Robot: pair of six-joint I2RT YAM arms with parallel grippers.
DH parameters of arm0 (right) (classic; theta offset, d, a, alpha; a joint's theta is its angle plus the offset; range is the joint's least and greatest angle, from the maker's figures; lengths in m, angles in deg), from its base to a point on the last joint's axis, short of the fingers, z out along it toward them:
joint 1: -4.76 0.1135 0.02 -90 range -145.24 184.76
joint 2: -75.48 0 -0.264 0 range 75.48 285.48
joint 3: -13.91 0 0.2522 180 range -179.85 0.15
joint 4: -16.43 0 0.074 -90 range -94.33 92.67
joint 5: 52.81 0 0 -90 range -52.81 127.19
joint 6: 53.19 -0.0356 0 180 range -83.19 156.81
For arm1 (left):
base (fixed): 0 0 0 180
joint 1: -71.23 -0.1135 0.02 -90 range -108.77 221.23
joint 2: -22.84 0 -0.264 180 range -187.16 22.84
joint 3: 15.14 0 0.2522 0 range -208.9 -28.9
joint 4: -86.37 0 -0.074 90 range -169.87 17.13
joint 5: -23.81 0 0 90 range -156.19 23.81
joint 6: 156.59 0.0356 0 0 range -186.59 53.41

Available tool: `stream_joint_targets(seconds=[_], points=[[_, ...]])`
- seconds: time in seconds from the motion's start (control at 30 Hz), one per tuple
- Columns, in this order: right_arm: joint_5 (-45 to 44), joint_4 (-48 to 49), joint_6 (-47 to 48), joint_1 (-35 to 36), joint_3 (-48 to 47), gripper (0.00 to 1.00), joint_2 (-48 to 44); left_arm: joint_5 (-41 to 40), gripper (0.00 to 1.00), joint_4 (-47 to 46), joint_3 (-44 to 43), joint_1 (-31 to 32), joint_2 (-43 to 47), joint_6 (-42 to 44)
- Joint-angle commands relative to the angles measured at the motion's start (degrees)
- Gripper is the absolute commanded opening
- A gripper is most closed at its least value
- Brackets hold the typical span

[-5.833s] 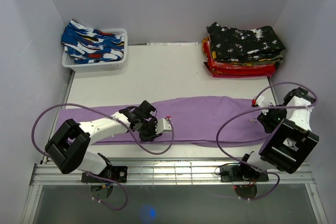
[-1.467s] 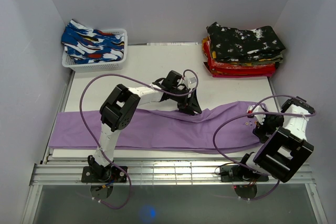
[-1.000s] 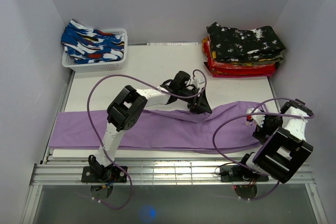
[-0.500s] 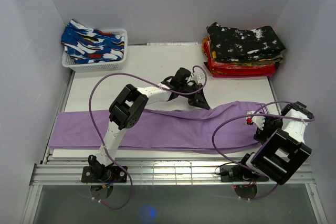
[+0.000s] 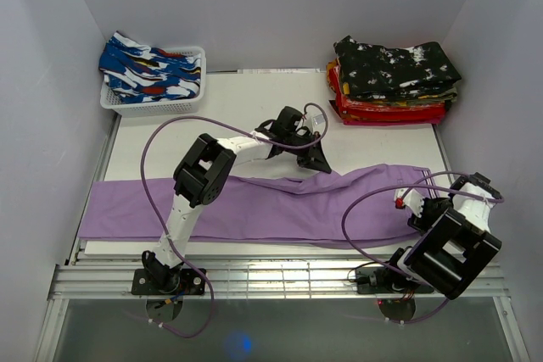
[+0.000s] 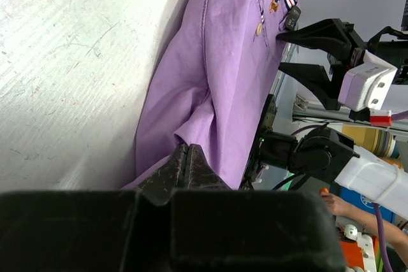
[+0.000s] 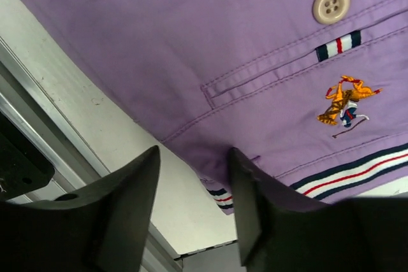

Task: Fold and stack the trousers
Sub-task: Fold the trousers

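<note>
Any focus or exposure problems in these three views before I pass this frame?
Top view: evenly lit and sharp, trousers clear. Left wrist view: left claw is a dark, blurred mass along the bottom; table bright at upper left. Right wrist view: right claw dark and soft, button crisp.

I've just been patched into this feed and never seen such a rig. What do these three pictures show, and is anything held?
Two robot arms are bolted at the near edge of the table. The wide picture looks down from above and behind them; the other two come from cameras on each wrist. The purple trousers lie stretched across it. The left gripper is shut on their far edge, pinching the cloth. The right gripper is open at the waistband, holding nothing. At the back stand a basket of patterned cloth and a stack of folded trousers.
</note>
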State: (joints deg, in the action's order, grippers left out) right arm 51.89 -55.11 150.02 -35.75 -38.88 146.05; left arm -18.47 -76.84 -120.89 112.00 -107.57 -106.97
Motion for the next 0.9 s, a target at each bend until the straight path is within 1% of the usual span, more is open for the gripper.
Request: stream_joint_targets(seconds=[0.0,0.07,0.13,0.23,0.27,0.33,0.37,0.47,0.7,0.77,0.87], points=[[0.5,1.79,7.64,-0.36,0.36,0.51,-1.31,-0.09,0.0,-0.56,-0.39,-0.34,2.97,0.83],[0.77,1.62,7.47,-0.36,0.09,0.44,-1.57,-0.17,0.0,-0.48,-0.65,-0.87,2.88,1.27],[0.94,1.18,7.64,-0.36,-0.35,0.4,-1.92,-0.44,0.0,0.31,-1.88,-1.13,2.27,2.05],[1.21,0.91,8.08,-0.36,-0.87,0.29,-2.27,-0.44,0.0,0.93,-3.64,-1.66,1.65,2.93],[1.3,0.74,8.34,-0.36,-0.96,0.22,-2.27,-0.53,0.0,1.01,-3.99,-1.75,1.39,3.2],[1.47,0.3,8.34,-0.36,-1.66,0.16,-2.27,-0.53,0.0,1.02,-4.52,-1.84,1.21,3.38],[1.65,0.04,8.17,-0.36,-1.93,0.09,-2.36,-0.7,0.0,1.02,-4.61,-1.84,1.21,3.55],[2.26,-1.28,7.99,-0.53,-3.6,0.08,-2.98,-0.79,0.0,1.02,-4.61,-2.01,1.21,4.08],[2.79,-8.13,9.83,-1.5,-7.73,0.08,-3.85,-1.93,0.0,1.89,-5.75,-2.63,0.51,5.13],[2.27,-11.12,10.89,-1.85,-7.91,0.08,-4.21,-2.2,0.0,2.07,-6.19,-2.81,0.42,5.31],[0.16,-11.83,12.65,-2.29,-5.54,0.08,-5.17,-2.46,0.0,2.16,-6.54,-3.33,0.16,5.75]])
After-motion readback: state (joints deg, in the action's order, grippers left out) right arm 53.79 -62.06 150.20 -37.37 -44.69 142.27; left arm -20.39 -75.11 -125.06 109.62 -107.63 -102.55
